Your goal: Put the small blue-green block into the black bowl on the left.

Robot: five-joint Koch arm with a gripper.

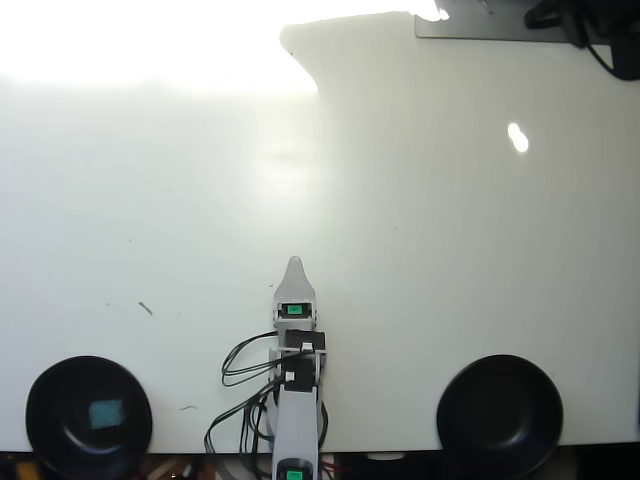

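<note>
In the overhead view a small blue-green block lies inside the black bowl at the bottom left. The white arm rises from the bottom edge in the middle. Its gripper points up the picture over the bare white table, well to the right of that bowl. Only one pointed tip shows, so I cannot tell whether it is open or shut. Nothing shows in it.
A second black bowl stands at the bottom right and looks empty. Black cables loop left of the arm's base. Dark gear sits at the top right corner. Strong glare washes out the top left of the white table.
</note>
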